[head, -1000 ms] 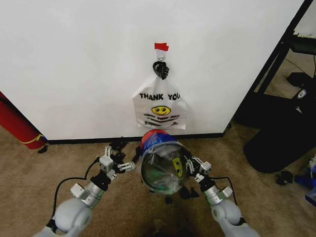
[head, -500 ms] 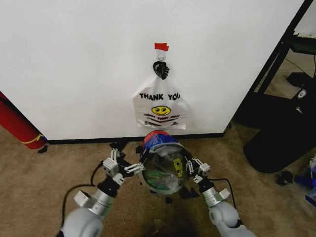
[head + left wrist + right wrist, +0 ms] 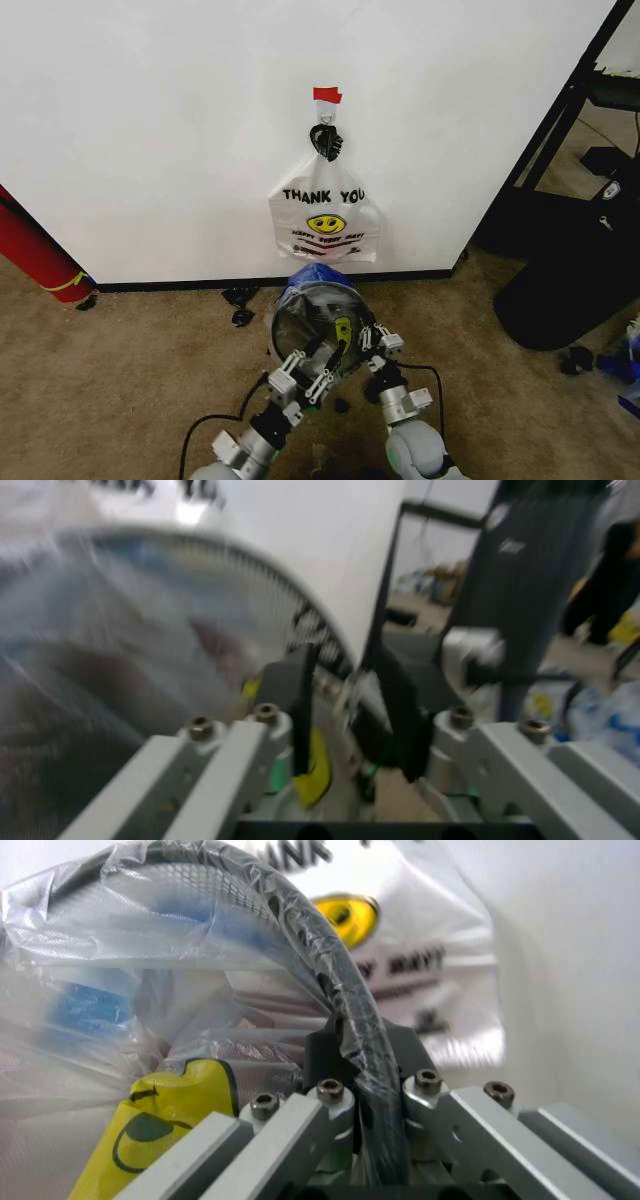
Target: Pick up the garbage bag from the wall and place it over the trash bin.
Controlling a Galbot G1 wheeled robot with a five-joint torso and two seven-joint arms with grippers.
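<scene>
Below the wall (image 3: pixel 150 120), right gripper (image 3: pixel 365 1099) pinches bagged trash bin (image 3: pixel 310 325) rim; left gripper (image 3: pixel 350 705) closes beside.

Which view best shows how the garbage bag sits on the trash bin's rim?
The right wrist view: the garbage bag is stretched over the trash bin rim, which sits between the right gripper fingers. The head view shows the bag over the bin from afar; the left wrist view is blurred.
</scene>
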